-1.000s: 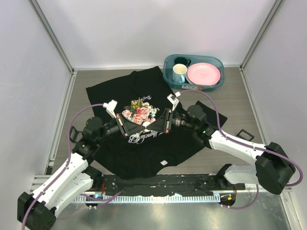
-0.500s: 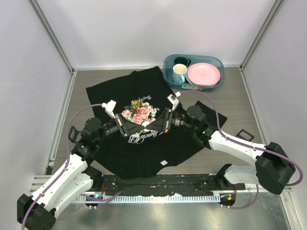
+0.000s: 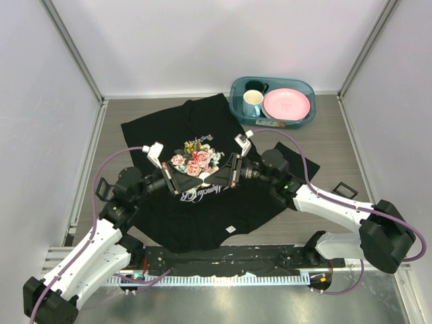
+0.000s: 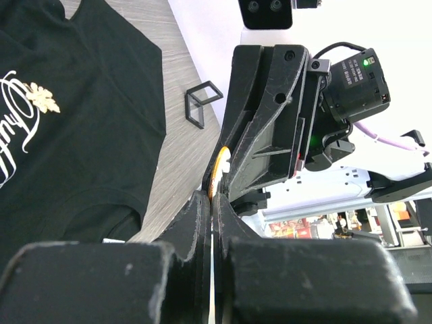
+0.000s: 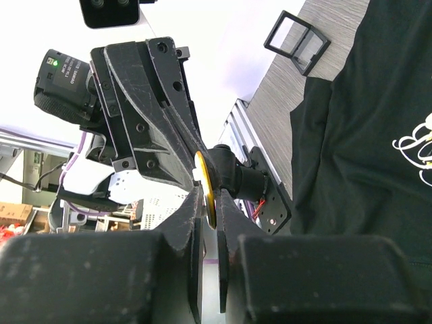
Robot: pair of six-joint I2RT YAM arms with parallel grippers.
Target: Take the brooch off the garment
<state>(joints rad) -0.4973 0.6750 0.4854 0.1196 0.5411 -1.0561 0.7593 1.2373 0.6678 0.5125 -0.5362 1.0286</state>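
Left hand (image 4: pixel 211 202): is hovering above the middle of the shirt, pressed flat together with only a hairline gap showing. Whether it is nipping the badge's rim or pin, I cannot tell.
Brooch (image 4: pixel 216 170): is hanging edge-on in the air where the two hands are meeting tip to tip. It is showing as a thin orange-yellow sliver above the rose print (image 3: pixel 197 158), not on it.
Garment (image 3: pixel 196 216): is lying spread on the counter (image 3: pixel 317 135), print up. No cloth is showing around the badge in either wrist view.
Right hand (image 5: pixel 208 202): is reaching in from the opposite side and pinching the brooch, with the yellow disc sitting in the narrow gap between its tips.
Tub (image 3: pixel 273 79): is sitting at the far right with mugs (image 3: pixel 252 102) and a pink plate (image 3: pixel 286 103), well apart from the action.
Done so far: by my reading, the badge is looking free of the fabric.
Still to do: carrying it clear and setting it down, though a hidden pin could be snagging a thread.
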